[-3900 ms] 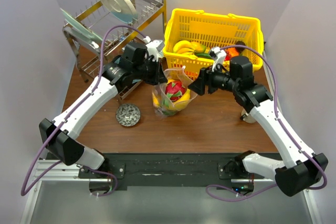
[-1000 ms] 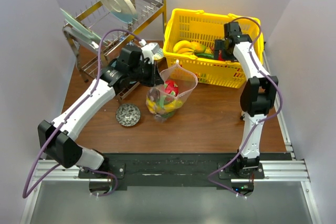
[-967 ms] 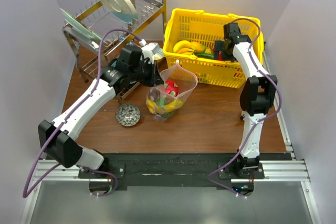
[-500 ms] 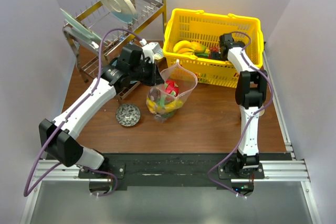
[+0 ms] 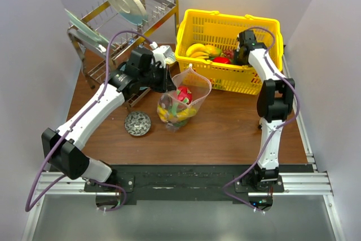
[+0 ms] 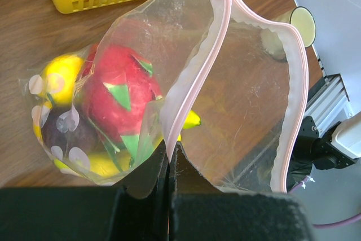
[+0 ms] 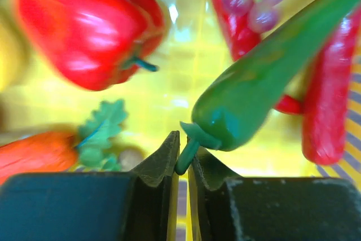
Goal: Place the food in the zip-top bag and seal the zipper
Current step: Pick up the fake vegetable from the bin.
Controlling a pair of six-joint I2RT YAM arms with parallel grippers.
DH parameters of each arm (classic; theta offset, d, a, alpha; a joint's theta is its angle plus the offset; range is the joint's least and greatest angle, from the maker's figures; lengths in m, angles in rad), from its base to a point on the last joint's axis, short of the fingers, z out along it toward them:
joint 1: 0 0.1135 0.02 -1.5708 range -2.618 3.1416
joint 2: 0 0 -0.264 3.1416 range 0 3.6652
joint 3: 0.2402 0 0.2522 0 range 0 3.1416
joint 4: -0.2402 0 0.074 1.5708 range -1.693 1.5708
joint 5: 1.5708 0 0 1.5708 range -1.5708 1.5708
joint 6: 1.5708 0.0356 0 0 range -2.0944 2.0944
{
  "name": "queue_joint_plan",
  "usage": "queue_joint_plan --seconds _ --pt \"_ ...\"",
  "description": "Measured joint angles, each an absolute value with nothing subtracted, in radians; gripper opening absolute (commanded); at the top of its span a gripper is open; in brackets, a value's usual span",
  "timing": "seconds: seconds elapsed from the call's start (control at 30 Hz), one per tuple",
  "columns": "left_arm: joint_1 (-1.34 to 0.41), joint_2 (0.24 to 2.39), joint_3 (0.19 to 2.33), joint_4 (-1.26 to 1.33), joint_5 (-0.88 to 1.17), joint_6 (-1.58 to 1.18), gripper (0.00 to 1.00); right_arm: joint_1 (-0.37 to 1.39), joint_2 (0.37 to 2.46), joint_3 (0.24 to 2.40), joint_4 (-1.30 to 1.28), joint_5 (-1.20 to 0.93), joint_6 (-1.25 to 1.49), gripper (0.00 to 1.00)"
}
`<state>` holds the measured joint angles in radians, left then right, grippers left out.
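Now | left hand [image 6: 169,152] pinching zip-top bag [image 6: 242,100] rim; right hand [image 7: 183,152] clamping green chilli [image 7: 259,86] stem

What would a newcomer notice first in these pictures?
The bright yellow basket at the back right of the table, where the right gripper pinches a green pepper by its stem. Then the clear bag mid-table, its mouth edge pinched by the left gripper, with a big red fruit inside.

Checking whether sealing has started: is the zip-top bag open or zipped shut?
The zip-top bag is open: the zipper has its two pink strips wide apart, the left gripper pinching one.
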<state>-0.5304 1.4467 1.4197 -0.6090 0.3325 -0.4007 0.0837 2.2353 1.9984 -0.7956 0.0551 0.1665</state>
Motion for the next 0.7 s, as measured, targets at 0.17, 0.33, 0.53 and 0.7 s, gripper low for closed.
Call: queue_joint_plan --seconds 0.17,0.33,0.53,0.7 --pt "-0.53 1.447 1.42 -0.609 0.332 -0.401 0.0 0.083 2.153 1.998 -0.776 0.049 0.162 0.97" --pt "-0.53 1.446 1.42 -0.609 0.332 -0.401 0.0 0.083 2.156 2.035 -0.773 0.009 0.16 0.99" --pt "-0.53 1.446 1.424 -0.611 0.332 -0.401 0.0 0.083 2.26 2.181 -0.764 -0.083 0.163 0.99" --pt "-0.53 1.448 1.439 -0.62 0.332 -0.401 0.0 0.083 2.349 2.215 -0.708 -0.155 0.161 0.99"
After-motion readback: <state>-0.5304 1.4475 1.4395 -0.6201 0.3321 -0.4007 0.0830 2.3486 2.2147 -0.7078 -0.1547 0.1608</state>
